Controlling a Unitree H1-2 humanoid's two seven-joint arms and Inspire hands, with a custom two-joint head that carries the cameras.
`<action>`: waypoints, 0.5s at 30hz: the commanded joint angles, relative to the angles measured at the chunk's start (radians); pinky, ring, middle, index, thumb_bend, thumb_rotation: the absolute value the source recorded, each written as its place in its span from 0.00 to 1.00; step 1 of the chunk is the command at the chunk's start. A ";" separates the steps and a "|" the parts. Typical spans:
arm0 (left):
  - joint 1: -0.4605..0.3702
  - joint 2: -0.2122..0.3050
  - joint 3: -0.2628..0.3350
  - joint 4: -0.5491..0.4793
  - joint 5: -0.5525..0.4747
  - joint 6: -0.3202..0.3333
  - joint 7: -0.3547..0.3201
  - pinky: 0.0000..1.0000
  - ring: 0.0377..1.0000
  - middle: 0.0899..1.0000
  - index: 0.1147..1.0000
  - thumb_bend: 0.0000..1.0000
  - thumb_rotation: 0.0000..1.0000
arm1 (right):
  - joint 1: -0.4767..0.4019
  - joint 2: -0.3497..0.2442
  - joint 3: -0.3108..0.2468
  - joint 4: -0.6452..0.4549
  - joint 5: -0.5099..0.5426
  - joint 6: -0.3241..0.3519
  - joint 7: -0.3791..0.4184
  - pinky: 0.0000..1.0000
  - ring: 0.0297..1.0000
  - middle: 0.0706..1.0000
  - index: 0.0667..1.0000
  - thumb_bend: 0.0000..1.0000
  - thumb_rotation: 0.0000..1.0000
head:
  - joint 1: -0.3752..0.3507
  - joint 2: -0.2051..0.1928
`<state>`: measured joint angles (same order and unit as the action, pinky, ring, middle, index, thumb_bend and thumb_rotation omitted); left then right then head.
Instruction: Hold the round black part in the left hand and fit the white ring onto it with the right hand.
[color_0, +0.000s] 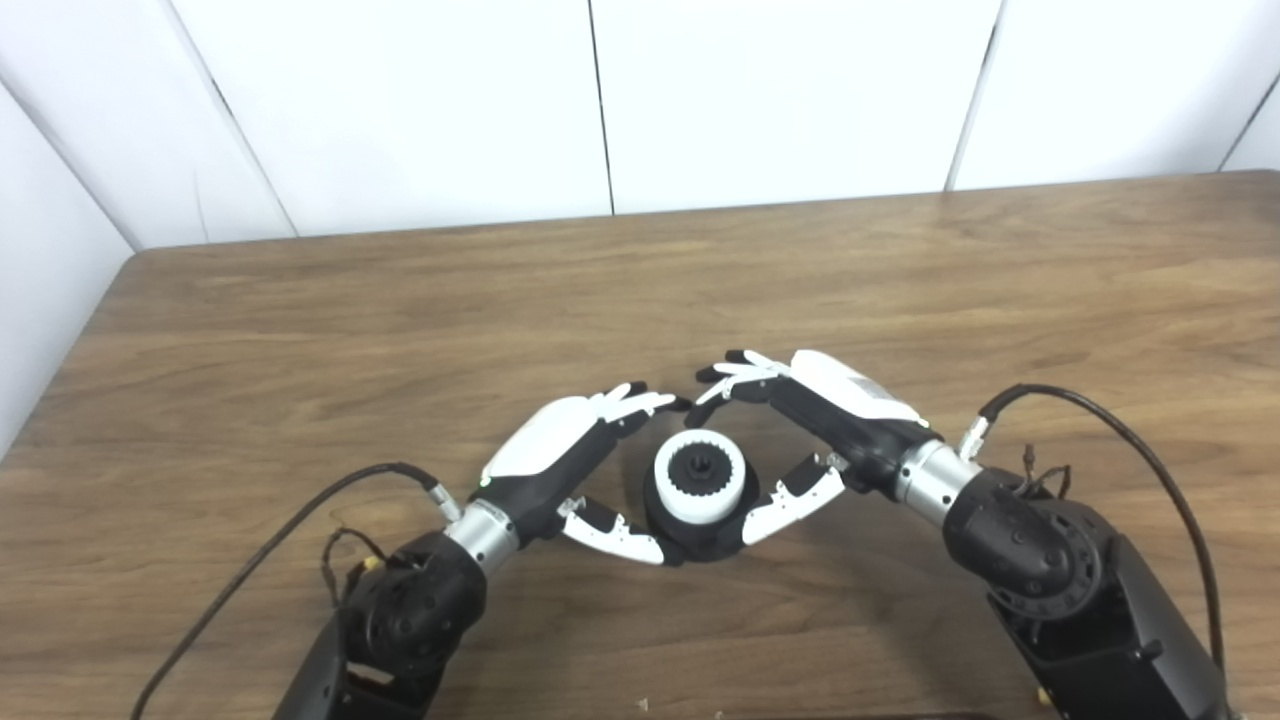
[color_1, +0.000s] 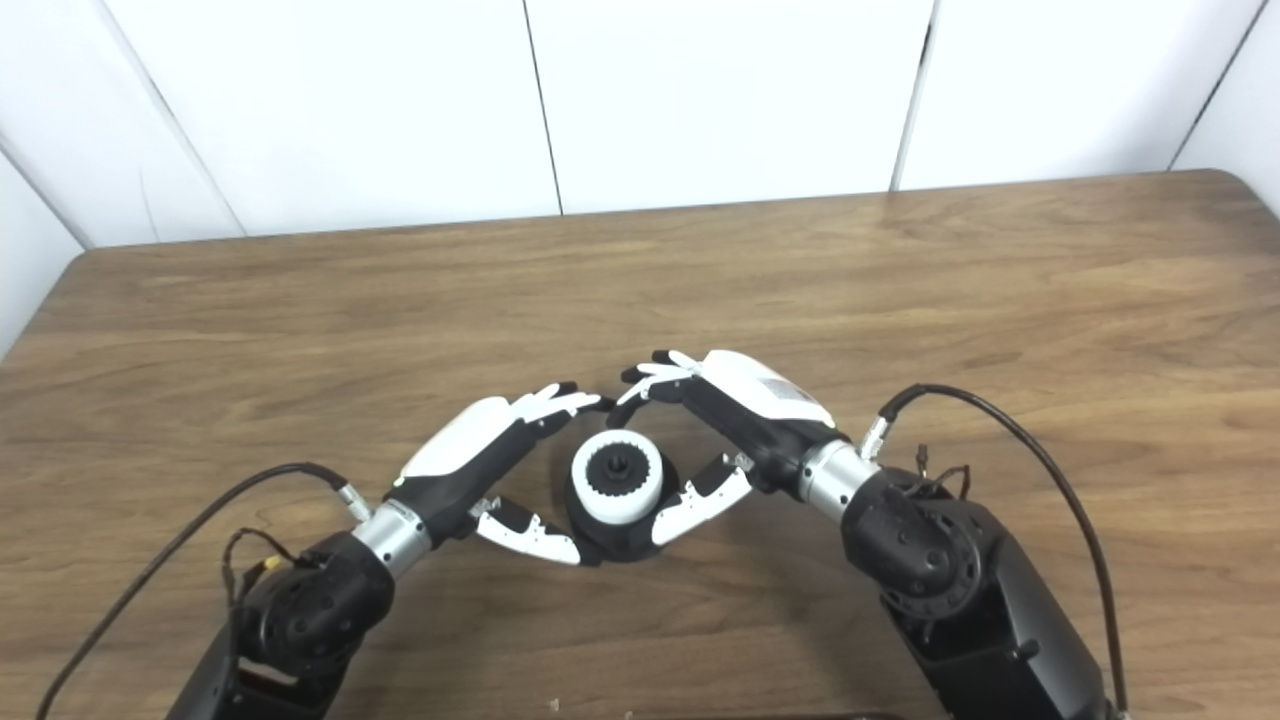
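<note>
The round black part stands on the wooden table near its front middle. The white ring sits on top of it, with a toothed black hub showing in its centre. My left hand lies to the left of the part, fingers spread behind it and thumb tip at the black base. On the other side my right hand mirrors it, with its thumb by the base. Both hands are open and cup the part; neither visibly clamps it. Their fingertips nearly meet behind the ring.
A black cable loops from each wrist over the tabletop, one at the left and one at the right. White wall panels stand behind the table's far edge.
</note>
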<state>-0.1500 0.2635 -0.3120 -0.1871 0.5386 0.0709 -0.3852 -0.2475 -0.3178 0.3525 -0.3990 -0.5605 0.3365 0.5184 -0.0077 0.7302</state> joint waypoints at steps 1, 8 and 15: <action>-0.030 0.020 0.023 -0.045 -0.030 0.000 -0.001 0.98 1.00 0.95 0.92 1.00 0.28 | -0.044 -0.002 -0.022 -0.012 -0.001 -0.011 -0.021 0.92 0.97 0.90 0.71 1.00 0.33 | -0.002 -0.001; -0.018 0.050 0.066 -0.068 -0.055 0.011 -0.001 0.95 1.00 0.96 0.93 1.00 0.27 | -0.043 -0.005 -0.061 -0.019 0.021 -0.006 -0.031 0.88 0.96 0.90 0.72 1.00 0.32 | 0.000 -0.005; 0.025 0.076 0.154 -0.103 -0.143 0.038 -0.003 0.95 1.00 0.98 0.96 1.00 0.30 | -0.027 -0.006 -0.112 -0.004 0.033 -0.018 -0.065 0.84 0.94 0.90 0.76 1.00 0.33 | -0.003 -0.005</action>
<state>-0.1213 0.3201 -0.1865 -0.2507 0.4386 0.1096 -0.4047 -0.2512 -0.3256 0.2623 -0.3971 -0.5336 0.3363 0.4927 -0.0107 0.7241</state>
